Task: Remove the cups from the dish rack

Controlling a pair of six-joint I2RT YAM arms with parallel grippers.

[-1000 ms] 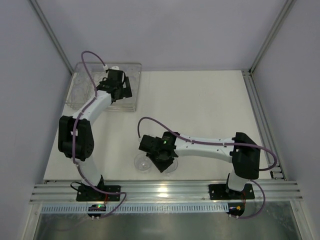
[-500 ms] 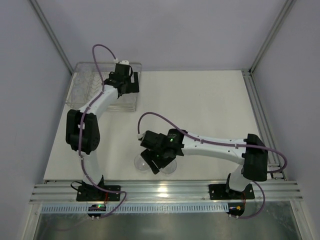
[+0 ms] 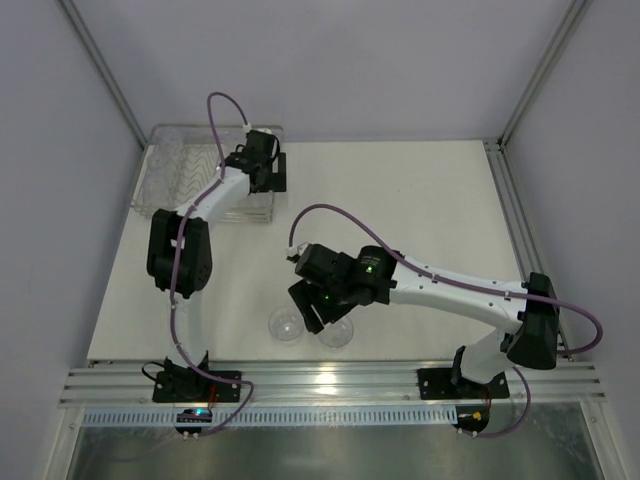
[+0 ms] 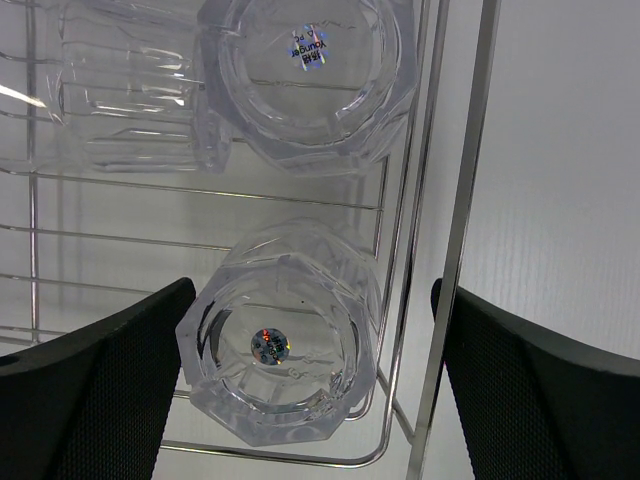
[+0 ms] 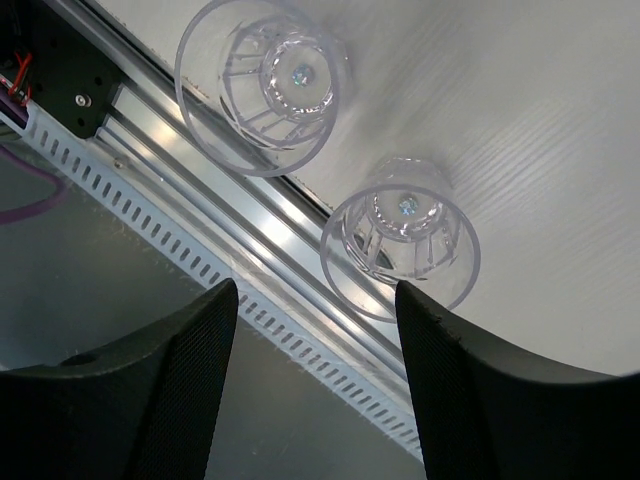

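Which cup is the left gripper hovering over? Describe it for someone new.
On the white table, the silvery wire dish rack fills the far left corner. In the rack's rounded corner, between the fingers of the open left gripper, sits a clear faceted plastic cup. It carries a small round sticker; the neighbouring cup has a larger printed label.

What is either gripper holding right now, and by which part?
Nothing. The left gripper is open astride a cup in the rack, not closed on it; the right gripper is open above two cups standing on the table.
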